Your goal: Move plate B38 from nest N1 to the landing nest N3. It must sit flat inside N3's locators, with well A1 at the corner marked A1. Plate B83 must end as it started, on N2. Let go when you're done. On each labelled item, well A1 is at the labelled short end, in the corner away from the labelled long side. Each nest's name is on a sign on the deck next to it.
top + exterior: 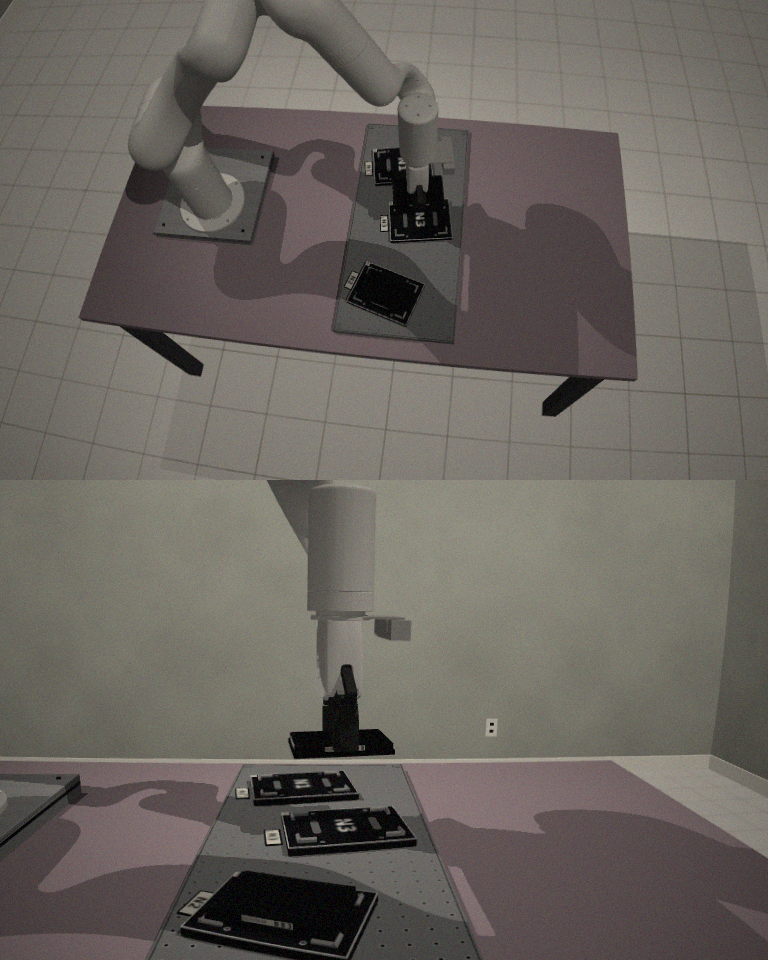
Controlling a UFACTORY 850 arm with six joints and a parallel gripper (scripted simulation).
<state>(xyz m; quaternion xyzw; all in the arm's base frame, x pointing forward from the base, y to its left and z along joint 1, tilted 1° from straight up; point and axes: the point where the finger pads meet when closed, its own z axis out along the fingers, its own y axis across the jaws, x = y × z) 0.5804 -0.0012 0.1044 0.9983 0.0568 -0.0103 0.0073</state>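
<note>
My gripper [419,198] [340,737] is shut on plate B38 [402,196] [374,743], a flat black plate that hangs level, well above the deck. In the top view the plate covers the gap between nest N1 [387,165] [304,787] and nest N3 [408,222] [328,836]. Both nests are bare, with their locators and white names showing. Plate B83 [385,292] [283,907] lies on nest N2 at the deck's near end, turned a little askew. The labels on B38 are too small to read.
The nests sit on a grey perforated deck plate [438,316] [410,887] on a purple table [543,186]. A small sign stands left of each nest, such as the N2 sign [196,901]. The arm's base plate [254,186] is at the table's left.
</note>
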